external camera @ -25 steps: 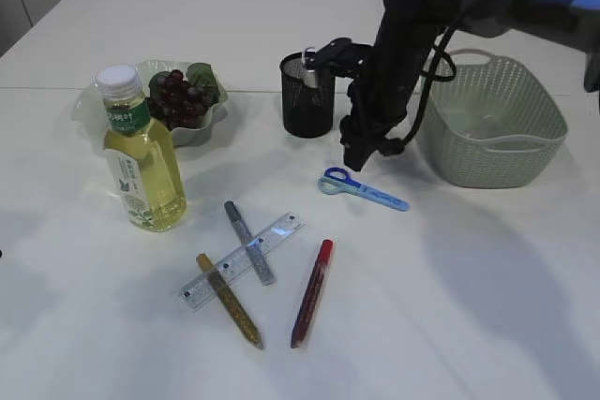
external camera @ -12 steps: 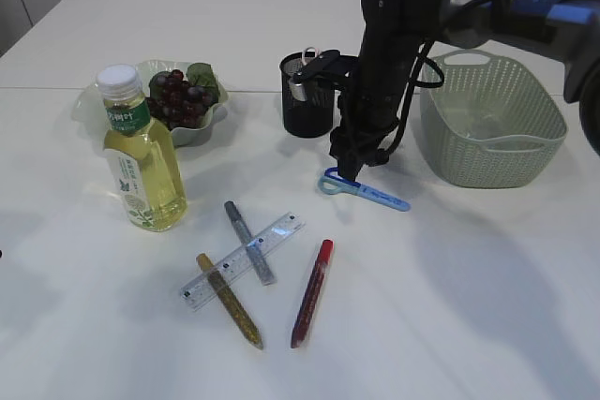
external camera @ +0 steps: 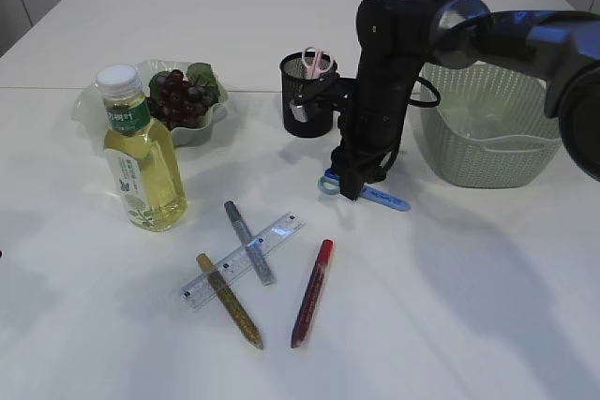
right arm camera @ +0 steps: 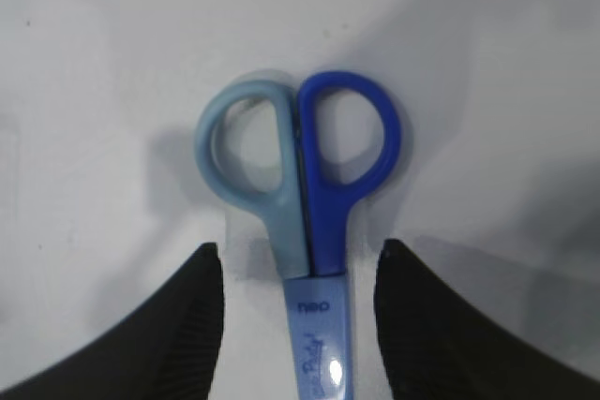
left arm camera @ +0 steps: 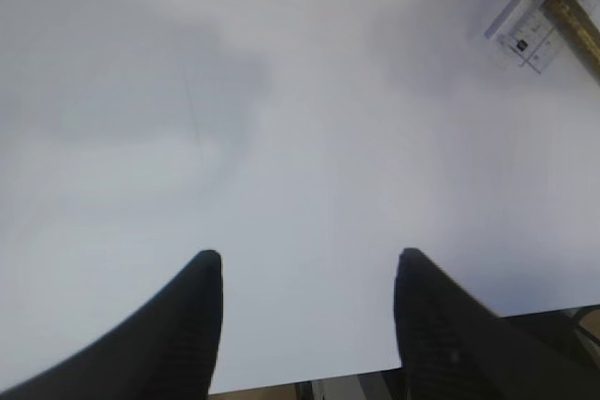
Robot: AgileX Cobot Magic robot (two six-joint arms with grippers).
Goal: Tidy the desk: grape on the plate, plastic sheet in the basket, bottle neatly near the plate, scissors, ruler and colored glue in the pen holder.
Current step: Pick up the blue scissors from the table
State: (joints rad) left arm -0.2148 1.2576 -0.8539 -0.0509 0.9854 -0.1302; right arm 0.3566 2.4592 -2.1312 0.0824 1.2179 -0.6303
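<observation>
Blue scissors (external camera: 382, 199) (right arm camera: 309, 175) lie shut on the table in front of the black mesh pen holder (external camera: 305, 105). My right gripper (external camera: 351, 190) (right arm camera: 300, 250) is open and low over them, one finger on each side of the blade cover just below the handles, not gripping. The clear ruler (external camera: 246, 259) lies across grey glue (external camera: 249, 242) and gold glue (external camera: 228, 299); red glue (external camera: 311, 292) lies beside them. Grapes (external camera: 180, 96) are on the plate (external camera: 214, 123), with the bottle (external camera: 141, 152) upright in front. My left gripper (left arm camera: 307, 255) is open over bare table. I cannot make out the plastic sheet.
A green woven basket (external camera: 492, 152) stands right of the right arm. Pink-handled scissors (external camera: 316, 61) stick out of the pen holder. In the left wrist view the ruler's end (left arm camera: 534, 30) and the gold glue (left arm camera: 562, 7) show at top right, and the table's edge runs below the fingers.
The right arm has come down, so its gripper now straddles the blue scissors. Nothing on the table has moved.
</observation>
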